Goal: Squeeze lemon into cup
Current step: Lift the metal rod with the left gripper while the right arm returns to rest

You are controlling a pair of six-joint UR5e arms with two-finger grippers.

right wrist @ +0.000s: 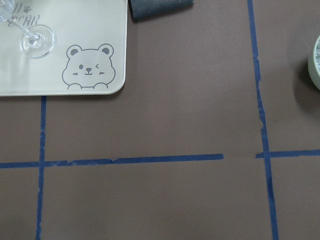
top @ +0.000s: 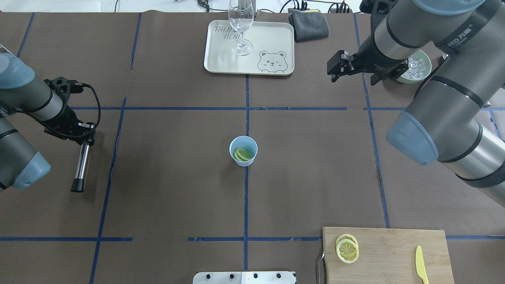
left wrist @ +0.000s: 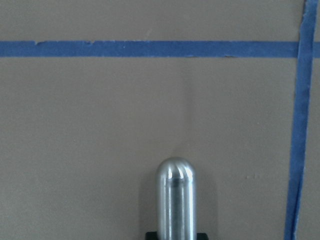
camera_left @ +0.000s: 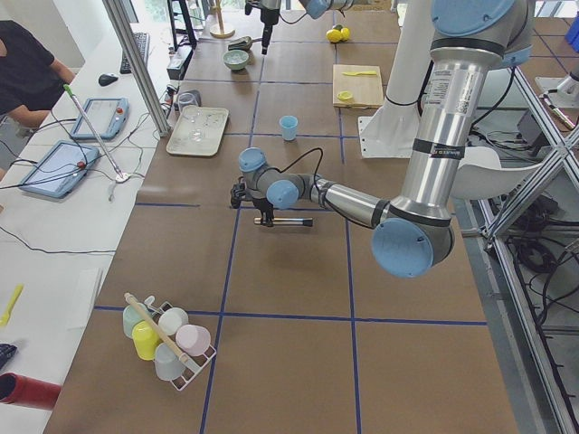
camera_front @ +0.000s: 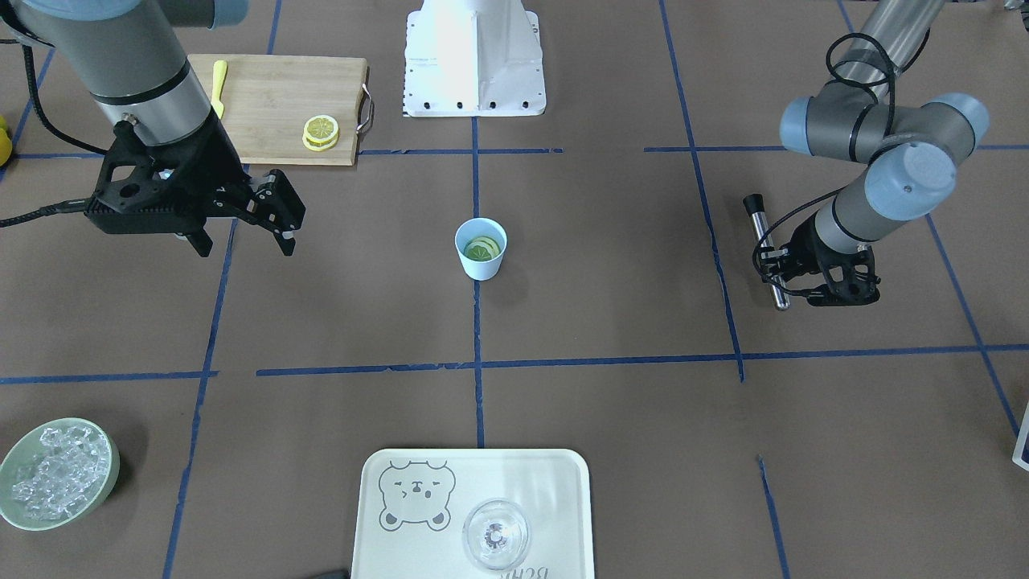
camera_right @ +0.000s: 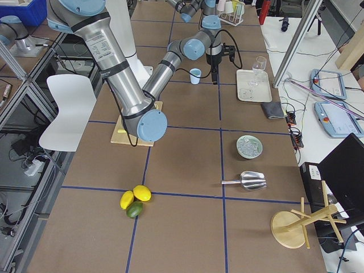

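Nearest the robot's base, a bamboo cutting board carries stacked lemon slices and a yellow knife. At mid-table the light-blue cup stands upright with the lemon lying sliced inside it. Well apart from it, the left gripper is clamped on a steel muddler. Farther out, the right gripper hangs empty, jaws apart, near the bowl of ice; beyond, a wine glass stands on the bear tray
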